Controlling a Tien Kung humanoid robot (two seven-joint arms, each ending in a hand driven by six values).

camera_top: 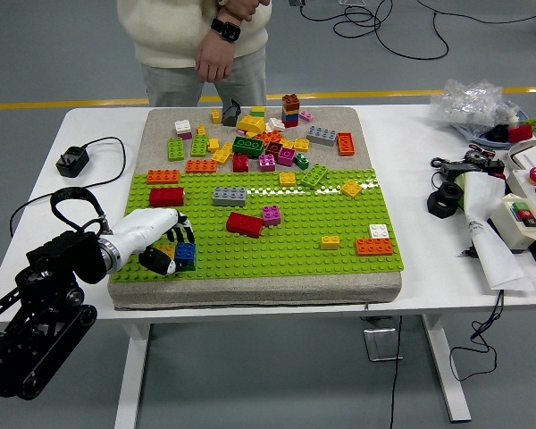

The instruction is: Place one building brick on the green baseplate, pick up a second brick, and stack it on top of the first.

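The green baseplate point(295, 234) covers the near half of a grey pad. At its front left corner a blue brick point(187, 254) sits on a dark green brick point(182, 266), of which only a sliver shows. My left hand point(165, 248) comes in from the lower left. Its dark fingers curl around the blue brick's left side, with the thumb low in front. Loose bricks lie on the plate: a red one point(246, 223), a grey one point(230, 196), another red one point(167, 196). My right arm is out of the picture.
Many loose bricks point(259, 143) are piled on the pad's far half. A person stands at the far edge, one hand point(214, 61) hanging. A black charger point(71, 162) and its cable lie at the left; tools and a control box point(518, 219) at the right.
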